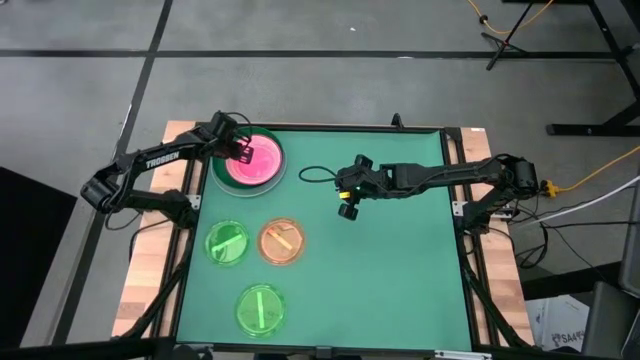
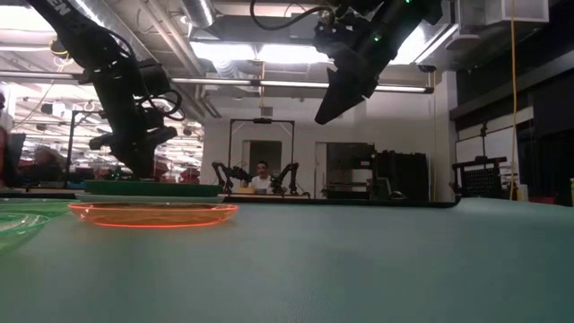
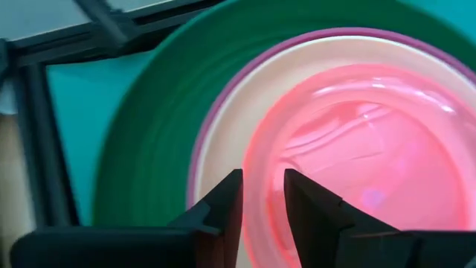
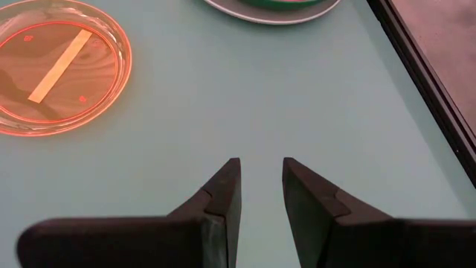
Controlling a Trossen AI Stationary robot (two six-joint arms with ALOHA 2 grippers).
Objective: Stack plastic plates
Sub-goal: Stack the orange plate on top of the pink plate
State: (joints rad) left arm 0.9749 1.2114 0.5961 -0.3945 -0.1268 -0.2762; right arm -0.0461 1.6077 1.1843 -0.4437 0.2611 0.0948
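Note:
At the table's far left stands a stack of plastic plates (image 1: 248, 160). A translucent pink plate (image 3: 372, 164) lies on top, in a cream plate (image 3: 230, 126), over a magenta rim (image 3: 199, 141) and a dark green plate (image 3: 149, 126). A pale plate (image 4: 253, 16) is at the bottom. My left gripper (image 3: 264, 190) is open over the stack, slanting down, with the pink plate's near rim between its fingers. An orange plate (image 1: 282, 241) and two green plates (image 1: 227, 242) (image 1: 260, 309) lie flat on the table. My right gripper (image 4: 262, 175) hangs open above mid-table, holding nothing. My left gripper has one finger (image 3: 223, 208) outside the pink plate's rim (image 3: 256, 160) and the other finger inside it. I cannot tell whether either finger touches the rim. The pink plate lies flat in the cream plate.
A black frame (image 1: 455, 200) edges the green table mat (image 1: 390, 280), whose right half is bare. In the low view, a person sits in the room beyond the table's far edge (image 2: 262, 175).

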